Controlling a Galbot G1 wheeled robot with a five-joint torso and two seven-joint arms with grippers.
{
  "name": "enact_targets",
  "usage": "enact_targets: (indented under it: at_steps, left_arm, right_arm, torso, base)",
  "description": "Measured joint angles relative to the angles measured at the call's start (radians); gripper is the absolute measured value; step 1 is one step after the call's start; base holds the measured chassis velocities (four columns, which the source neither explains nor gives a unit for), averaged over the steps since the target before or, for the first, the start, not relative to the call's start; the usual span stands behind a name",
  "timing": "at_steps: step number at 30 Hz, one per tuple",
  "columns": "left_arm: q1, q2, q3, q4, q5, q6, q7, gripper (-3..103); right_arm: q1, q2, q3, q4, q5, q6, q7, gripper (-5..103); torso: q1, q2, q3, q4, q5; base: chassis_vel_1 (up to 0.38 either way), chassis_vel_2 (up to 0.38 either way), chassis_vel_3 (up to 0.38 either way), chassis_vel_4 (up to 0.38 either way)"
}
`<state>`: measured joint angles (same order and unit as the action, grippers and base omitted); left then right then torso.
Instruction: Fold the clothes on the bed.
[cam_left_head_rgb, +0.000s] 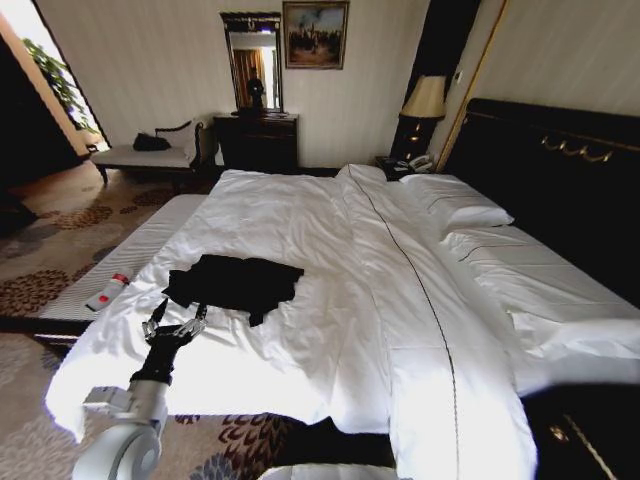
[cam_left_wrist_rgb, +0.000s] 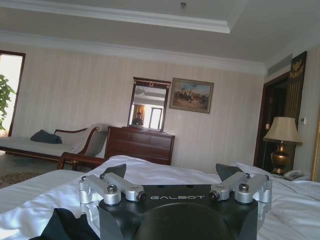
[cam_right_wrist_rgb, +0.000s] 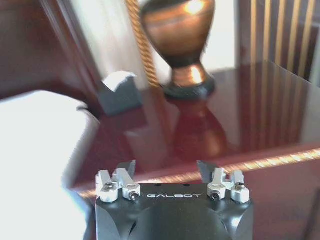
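The black T-shirt (cam_left_head_rgb: 233, 282) lies spread out fairly flat on the white duvet, near the foot corner of the bed (cam_left_head_rgb: 400, 300) on the robot's left. Its outline is uneven, with one flap trailing toward the bed's foot edge; no lettering can be made out. A dark corner of it (cam_left_wrist_rgb: 65, 225) shows low in the left wrist view against the white cover. The bed is very wide, its sheets smoothed but softly creased, white pillows stacked against a tall dark headboard.
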<state>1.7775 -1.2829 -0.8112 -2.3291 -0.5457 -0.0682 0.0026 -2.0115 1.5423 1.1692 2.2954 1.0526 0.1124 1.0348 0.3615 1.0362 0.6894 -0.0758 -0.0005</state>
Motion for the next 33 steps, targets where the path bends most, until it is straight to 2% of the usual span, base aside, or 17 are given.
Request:
enact_targets:
  at_steps: [1, 4, 6, 7, 9, 10, 12, 13, 15, 17, 18, 21, 22, 25, 29, 33]
  left_arm:
    - [0.003, -0.001, -0.005, -0.002, 0.000, 0.001, -0.001, 100]
    - [0.005, -0.004, -0.009, -0.004, 0.001, 0.003, -0.001, 100]
    - [0.018, -0.014, -0.018, -0.016, 0.008, 0.008, -0.003, 100]
    - [0.018, -0.014, -0.018, -0.016, 0.008, 0.008, -0.003, 100]
    - [0.029, -0.023, -0.023, -0.025, 0.014, 0.011, -0.003, 100]
    - [0.041, -0.032, -0.029, -0.033, 0.018, 0.014, -0.005, 100]
    - [0.062, -0.054, -0.032, -0.045, 0.025, 0.020, -0.011, 100]
    - [0.062, -0.054, -0.032, -0.045, 0.025, 0.020, -0.011, 100]
    - [0.077, -0.078, -0.030, -0.051, 0.035, 0.023, -0.015, 100]
    - [0.099, -0.131, -0.016, -0.054, 0.084, 0.024, -0.015, 100]
    - [0.099, -0.131, -0.016, -0.054, 0.084, 0.024, -0.015, 100]
    - [0.103, -0.180, 0.004, -0.051, 0.152, 0.024, -0.003, 100]
    - [0.103, -0.180, 0.004, -0.051, 0.152, 0.024, -0.003, 100]
    - [0.102, -0.214, 0.013, -0.052, 0.216, 0.023, 0.012, 100]
    - [0.101, -0.243, 0.029, -0.056, 0.250, 0.021, 0.027, 100]
    - [0.098, -0.246, 0.047, -0.042, 0.265, 0.013, 0.040, 100]
  right_arm:
    - [0.013, -0.013, 0.003, 0.008, -0.011, -0.005, -0.020, 78]
    - [0.034, -0.029, -0.001, 0.010, -0.030, -0.009, -0.056, 83]
    - [0.084, -0.062, -0.041, -0.002, -0.090, -0.011, -0.131, 93]
    - [0.084, -0.062, -0.041, -0.002, -0.090, -0.011, -0.131, 93]
    - [0.113, -0.081, -0.070, -0.015, -0.115, -0.004, -0.195, 99]
    - [0.138, -0.102, -0.100, -0.025, -0.121, 0.009, -0.273, 100]
    - [0.161, -0.133, -0.138, -0.039, -0.121, 0.021, -0.376, 100]
    - [0.161, -0.133, -0.138, -0.039, -0.121, 0.021, -0.376, 100]
    - [0.180, -0.162, -0.173, -0.054, -0.133, 0.026, -0.456, 100]
    - [0.232, -0.212, -0.231, -0.091, -0.216, 0.032, -0.564, 100]
    - [0.232, -0.212, -0.231, -0.091, -0.216, 0.032, -0.564, 100]
    - [0.313, -0.254, -0.295, -0.157, -0.389, 0.063, -0.671, 100]
    - [0.313, -0.254, -0.295, -0.157, -0.389, 0.063, -0.671, 100]
    - [0.373, -0.280, -0.351, -0.203, -0.487, 0.097, -0.731, 100]
    - [0.399, -0.301, -0.397, -0.210, -0.499, 0.141, -0.752, 100]
    - [0.366, -0.301, -0.386, -0.170, -0.498, 0.188, -0.801, 100]
  torso:
    - [0.000, 0.000, 0.000, 0.0002, 0.0000]
    - [0.000, 0.000, 0.000, 0.0003, 0.0000]
    - [0.000, 0.000, 0.000, 0.0003, 0.0001]
    - [0.000, 0.000, 0.000, 0.0003, 0.0001]
    - [0.000, 0.000, 0.000, 0.0004, 0.0002]
    - [0.000, 0.000, 0.000, 0.0003, 0.0001]
    - [0.000, 0.000, 0.000, 0.0003, 0.0002]
    - [0.000, 0.000, 0.000, 0.0003, 0.0002]
    - [0.000, 0.000, 0.000, 0.0002, 0.0001]
    - [0.000, 0.000, 0.000, 0.0003, 0.0000]
    - [0.000, 0.000, 0.000, 0.0003, 0.0000]
    - [0.000, 0.000, 0.000, 0.0002, 0.0001]
    - [0.000, 0.000, 0.000, 0.0002, 0.0001]
    - [0.000, 0.000, 0.000, 0.0003, 0.0003]
    - [0.000, 0.000, 0.000, 0.0004, 0.0001]
    - [0.000, 0.000, 0.000, -0.0006, -0.0001]
  base:
    - [0.000, 0.000, 0.000, 0.000]
    - [0.000, 0.000, 0.000, 0.000]
    - [0.000, 0.000, 0.000, 0.000]
    - [0.000, 0.000, 0.000, 0.000]
    - [0.000, 0.000, 0.000, 0.000]
    - [0.000, 0.000, 0.000, 0.000]
    - [0.000, 0.000, 0.000, 0.000]
    - [0.000, 0.000, 0.000, 0.000]
    - [0.000, 0.000, 0.000, 0.000]
    - [0.000, 0.000, 0.000, 0.000]
    - [0.000, 0.000, 0.000, 0.000]
    - [0.000, 0.000, 0.000, 0.000]
    - [0.000, 0.000, 0.000, 0.000]
    - [0.000, 0.000, 0.000, 0.000]
    - [0.000, 0.000, 0.000, 0.000]
    - [0.000, 0.000, 0.000, 0.000]
